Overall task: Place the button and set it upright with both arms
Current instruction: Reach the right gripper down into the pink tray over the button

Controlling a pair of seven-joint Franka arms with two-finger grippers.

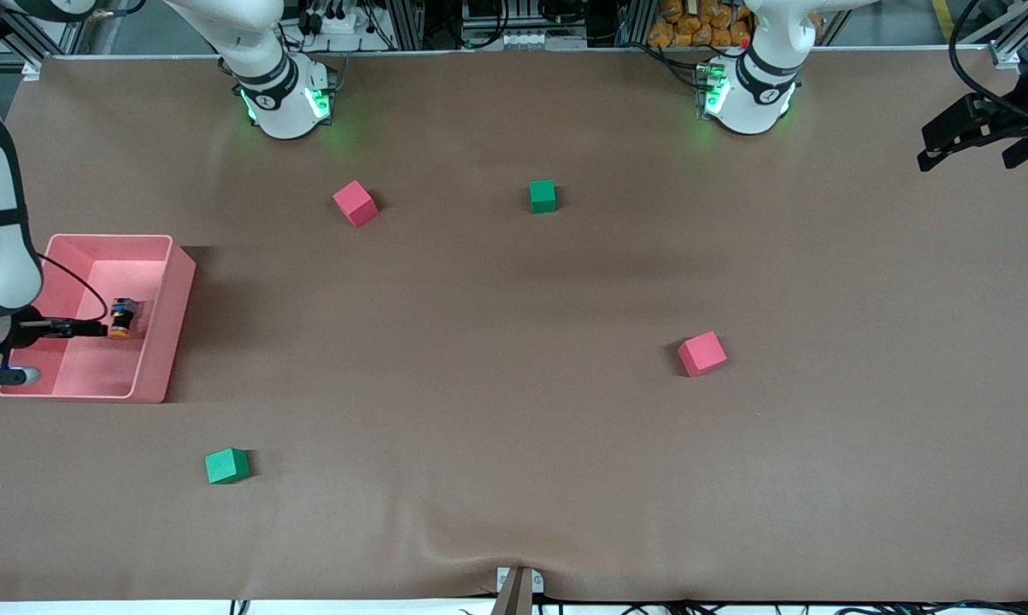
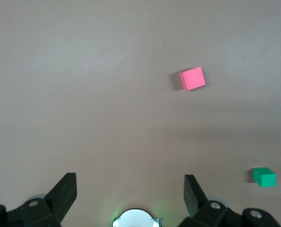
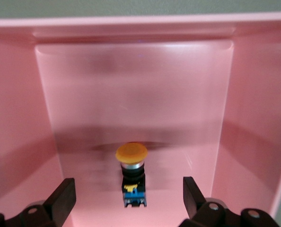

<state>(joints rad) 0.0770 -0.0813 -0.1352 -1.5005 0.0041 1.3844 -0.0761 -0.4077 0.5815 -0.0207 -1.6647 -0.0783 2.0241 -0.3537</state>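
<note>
1. I see the wide brown-covered table (image 1: 514, 410) carrying everything, with the two white jointed arms' green-lit bases along its edge farthest from the front camera.
2. The pink plastic rectangular bin (image 1: 159, 329) sits at the right arm's end of the table.
3. My right pincer (image 3: 126, 201) is above that bin, its black fingers spread wide with nothing between them.
4. My left pincer (image 2: 128, 194) waits in the air over the left arm's end of the table, fingers also spread wide and empty.
5. Four small foam cubes lie well apart: a pink cube (image 1: 355, 203) and a green cube (image 1: 543, 196) near the bases, another pink cube (image 1: 701, 354) mid-table, another green cube (image 1: 226, 465) nearest the front camera.
6. The tiny push-button with round orange cap, black body and blue base (image 3: 131, 172) lies on the bin's floor, in line with the gap of the right pincer, untouched.
</note>
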